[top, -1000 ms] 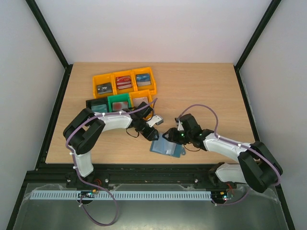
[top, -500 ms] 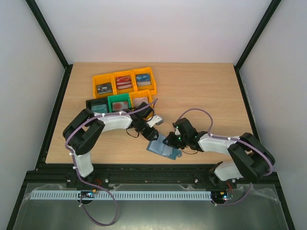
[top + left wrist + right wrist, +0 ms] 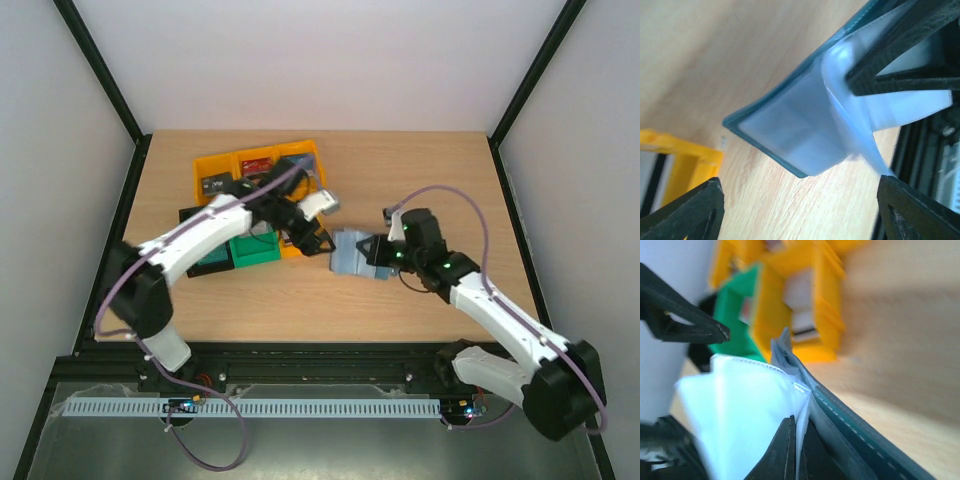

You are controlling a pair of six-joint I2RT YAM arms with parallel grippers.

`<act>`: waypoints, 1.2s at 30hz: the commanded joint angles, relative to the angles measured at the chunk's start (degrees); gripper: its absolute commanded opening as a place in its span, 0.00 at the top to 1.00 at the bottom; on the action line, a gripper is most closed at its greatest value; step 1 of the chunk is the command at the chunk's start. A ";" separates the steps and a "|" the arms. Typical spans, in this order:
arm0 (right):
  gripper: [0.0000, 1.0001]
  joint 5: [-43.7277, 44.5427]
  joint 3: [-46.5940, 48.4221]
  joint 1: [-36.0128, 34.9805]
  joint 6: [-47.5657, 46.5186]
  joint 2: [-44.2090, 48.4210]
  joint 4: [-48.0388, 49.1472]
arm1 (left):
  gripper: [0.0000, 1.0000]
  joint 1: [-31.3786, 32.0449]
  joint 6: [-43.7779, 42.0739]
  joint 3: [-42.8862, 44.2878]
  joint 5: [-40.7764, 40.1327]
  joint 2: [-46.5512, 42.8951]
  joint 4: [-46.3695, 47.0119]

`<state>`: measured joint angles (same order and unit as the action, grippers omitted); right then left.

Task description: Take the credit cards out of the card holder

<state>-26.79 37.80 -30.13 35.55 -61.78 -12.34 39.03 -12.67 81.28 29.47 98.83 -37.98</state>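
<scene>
The teal-blue card holder (image 3: 352, 254) hangs open above the table's middle, its pale sleeves fanned out. My right gripper (image 3: 380, 256) is shut on one pale sleeve (image 3: 740, 405), the jaws pinched together (image 3: 799, 426). The holder's teal cover (image 3: 855, 425) runs to the right of the jaws. My left gripper (image 3: 310, 238) is open and empty, just left of the holder; in its wrist view (image 3: 800, 187) the holder (image 3: 790, 125) lies ahead between the wide-spread fingers. No cards show in the sleeves. A dark card (image 3: 213, 184) and a red card (image 3: 257, 163) lie in the orange bins.
Orange bins (image 3: 303, 153), a green bin (image 3: 252, 250) and a black bin (image 3: 192, 215) stand at the far left, partly under the left arm. The orange bin (image 3: 826, 305) and green bin (image 3: 734, 305) are to the left of the holder. Bare wood lies to the right.
My right gripper has lifted the holder from the near edge and carried it toward the table's middle. My left arm has swung up and away over the bins.
</scene>
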 commanded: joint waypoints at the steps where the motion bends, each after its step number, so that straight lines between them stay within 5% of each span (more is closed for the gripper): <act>1: 0.98 -9.20 8.05 1.87 -8.91 5.96 -2.41 | 0.14 -7.53 -5.35 4.16 8.82 -11.00 -10.35; 8: 0.98 -29.80 15.40 2.36 -12.03 7.77 9.91 | 0.06 -15.50 -9.68 5.27 17.93 -19.39 -13.66; 16: 0.98 -36.64 18.53 2.36 -10.23 3.82 17.82 | 0.11 -13.71 -10.76 7.14 24.54 -20.34 -15.40; 22: 0.98 -35.51 18.00 2.36 -8.73 2.69 20.72 | 0.15 -9.09 -9.92 7.60 24.41 -19.26 -15.03; 36: 0.98 -34.52 15.11 2.27 -5.24 2.42 24.82 | 0.02 -5.19 -8.98 11.32 18.92 -17.44 -14.06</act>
<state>-60.80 54.04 -27.97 29.39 -59.68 8.62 33.63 -21.65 90.80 49.56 81.01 -52.10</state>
